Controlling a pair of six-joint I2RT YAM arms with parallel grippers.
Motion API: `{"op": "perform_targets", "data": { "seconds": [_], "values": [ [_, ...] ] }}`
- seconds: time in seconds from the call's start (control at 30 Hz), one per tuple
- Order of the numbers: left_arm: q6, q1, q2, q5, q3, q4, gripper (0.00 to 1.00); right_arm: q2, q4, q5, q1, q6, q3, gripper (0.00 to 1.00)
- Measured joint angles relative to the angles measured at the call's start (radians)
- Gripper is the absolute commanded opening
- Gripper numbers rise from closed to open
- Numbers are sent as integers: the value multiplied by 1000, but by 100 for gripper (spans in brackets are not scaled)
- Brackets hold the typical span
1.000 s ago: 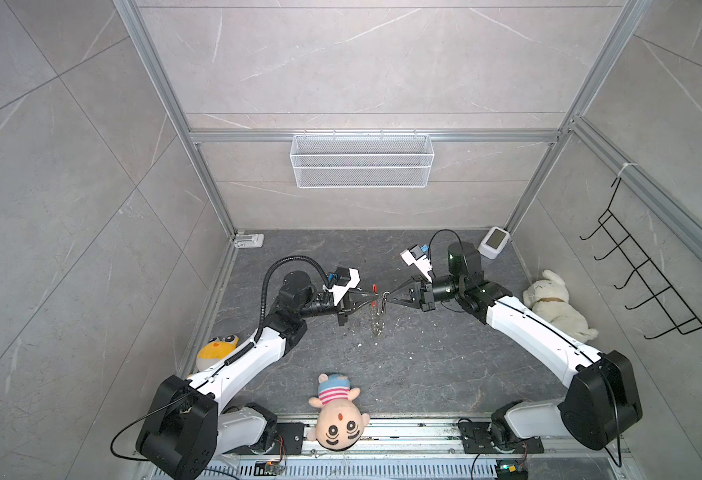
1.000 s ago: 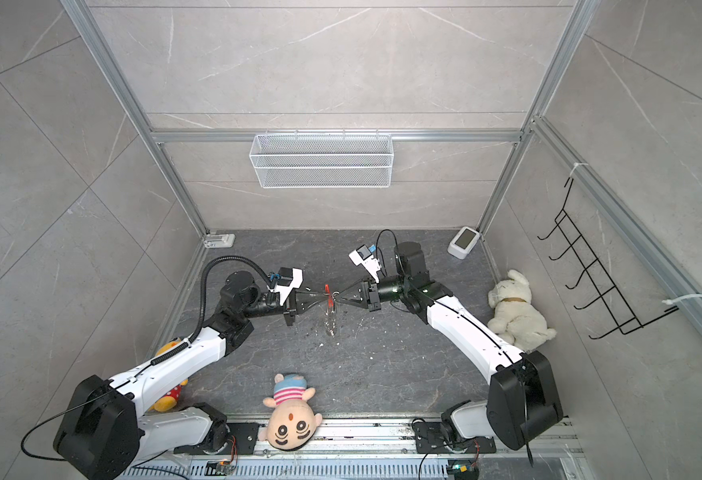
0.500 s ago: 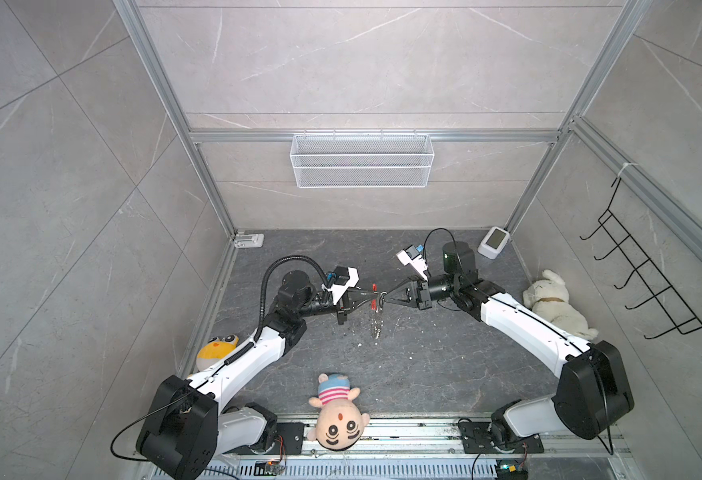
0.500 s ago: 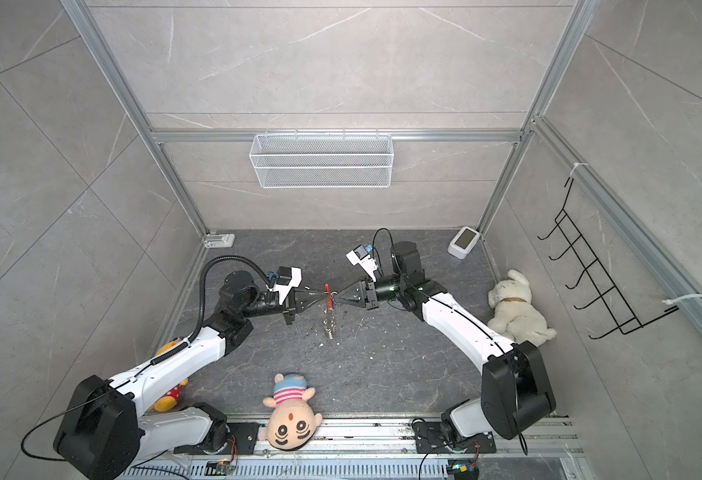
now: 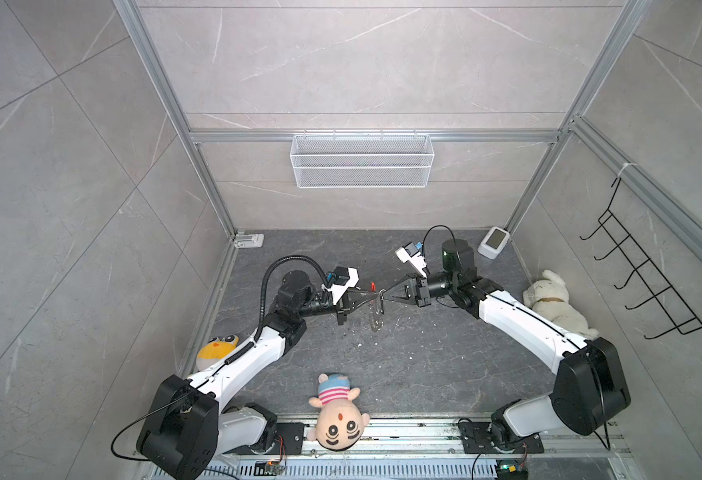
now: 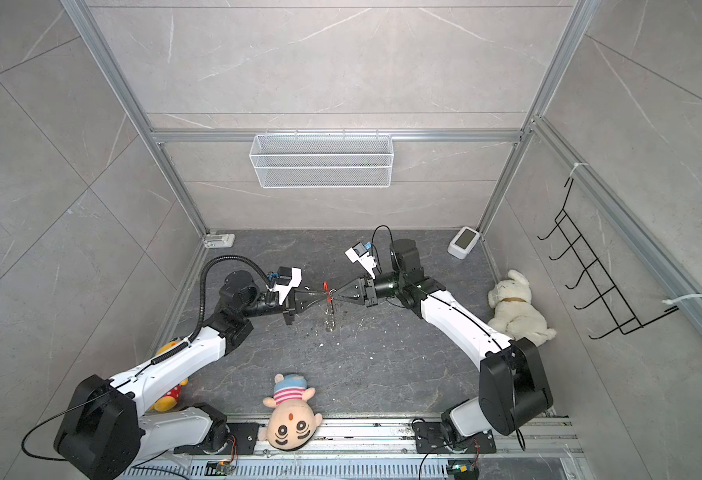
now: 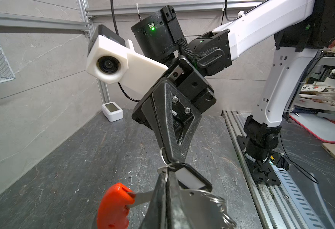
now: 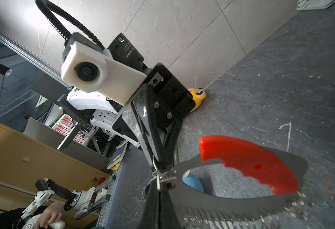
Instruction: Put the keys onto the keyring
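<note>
One second ago my right hand [image 5: 387, 296] stood a little off the keyring [image 8: 250, 164]. Now it has closed in, and meets my left hand [image 5: 372, 294] tip to tip above the tabletop [image 5: 424, 365]. My left arm sits about where it was.

Both hands are pinched fully together. The left clamps the keyring's flat metal just beside its red segment [image 7: 113, 206], so the loop hangs in the air with its small rings dangling. The right nips a small ring [image 7: 162, 156] at the top of the keys [image 7: 190, 178], which hang against the loop. I cannot tell whether they are threaded on.

I count two hands, one keyring, one dark set of keys and three plush toys: yellow toy [image 5: 216, 351], doll [image 5: 338, 419], white dog [image 5: 553, 303]. There is also one basket [image 5: 362, 162] and one rack [image 5: 648, 282].
</note>
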Motion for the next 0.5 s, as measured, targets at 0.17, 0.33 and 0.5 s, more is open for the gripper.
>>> {"op": "perform_targets", "data": {
  "seconds": [0.17,0.33,0.5],
  "values": [
    [0,5,0,-3,-1,10,0,29,27,-23,0,21,0,0],
    [-2,6,0,-3,-2,18,0,42,67,-43,-3,49,0,0],
    [-9,7,0,-4,-2,24,0,57,108,-63,-8,69,-5,0]
  ]
}}
